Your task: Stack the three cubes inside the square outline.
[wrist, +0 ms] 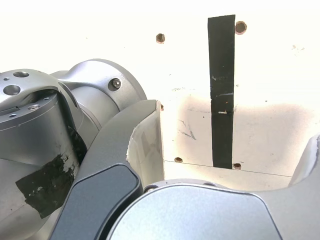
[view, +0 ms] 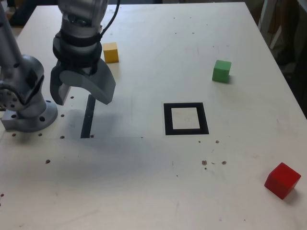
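My arm is folded close to its base, and my end effector points down with jaws wide apart and empty, above the black strip. The 3 cubes, yellow, green and red, lie on the table outside the square outline.

- In the exterior view we see even, bright light and sharp focus; the arm casts a soft shadow on the table near the black strip.
- In the wrist view the far tabletop is overexposed to white.
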